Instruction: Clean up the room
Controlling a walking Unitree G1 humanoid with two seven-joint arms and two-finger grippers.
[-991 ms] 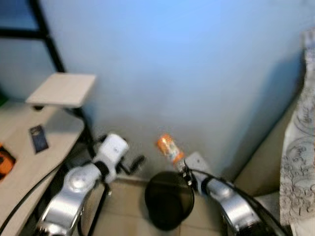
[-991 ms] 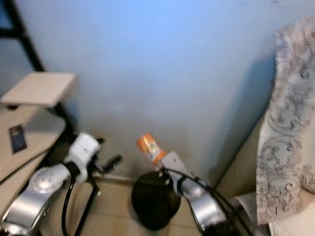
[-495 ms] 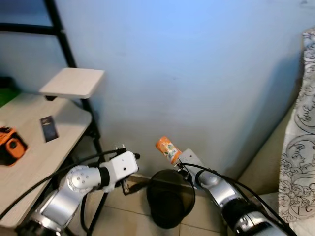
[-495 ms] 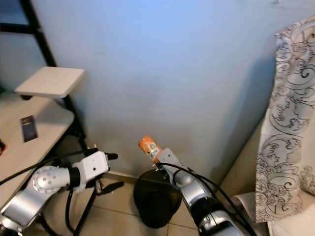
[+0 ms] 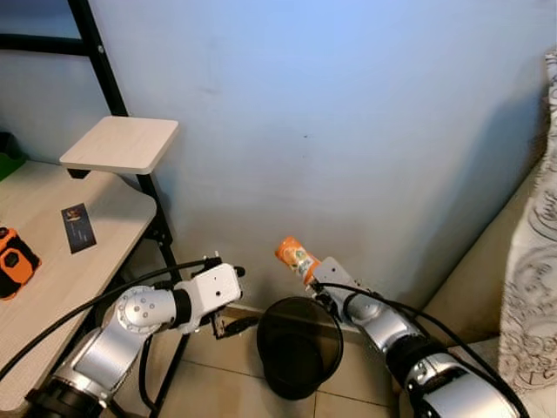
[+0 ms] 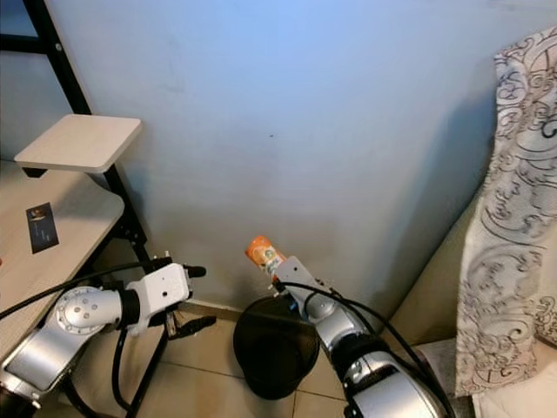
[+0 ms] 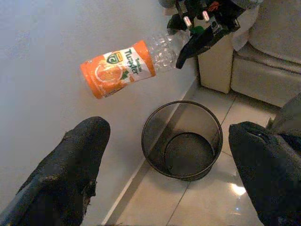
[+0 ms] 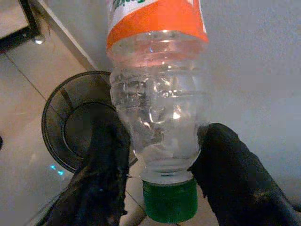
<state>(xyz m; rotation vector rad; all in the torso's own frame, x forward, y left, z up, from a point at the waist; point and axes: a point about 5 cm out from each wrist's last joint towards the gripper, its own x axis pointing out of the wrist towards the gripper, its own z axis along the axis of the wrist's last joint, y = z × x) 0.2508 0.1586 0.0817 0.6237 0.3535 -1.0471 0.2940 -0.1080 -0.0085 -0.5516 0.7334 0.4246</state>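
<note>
A clear plastic bottle point(image 5: 294, 257) with an orange label and a green cap is tilted, cap end down, close to the blue wall. My right gripper point(image 8: 162, 129) is shut on its clear lower part, just above the cap. The bottle hangs over the back rim of a black mesh waste bin point(image 5: 291, 387) that stands on the tiled floor against the wall. My left gripper point(image 5: 239, 300) is open and holds nothing, low and to the left of the bin. Its wrist view looks at the bottle point(image 7: 127, 68) and down into the bin point(image 7: 183, 179).
A light wooden desk point(image 5: 78, 279) with a dark card point(image 5: 78, 228) and an orange device point(image 5: 13, 261) stands at the left, on a black frame with a small raised shelf point(image 5: 117, 144). A patterned curtain point(image 6: 522, 218) hangs at the right. Beige furniture point(image 7: 268, 61) sits beyond the bin.
The camera has shifted and the blur has cleared. My left gripper has dropped lower and turned toward the bin. The bottle stays in my right gripper above the bin's rim.
</note>
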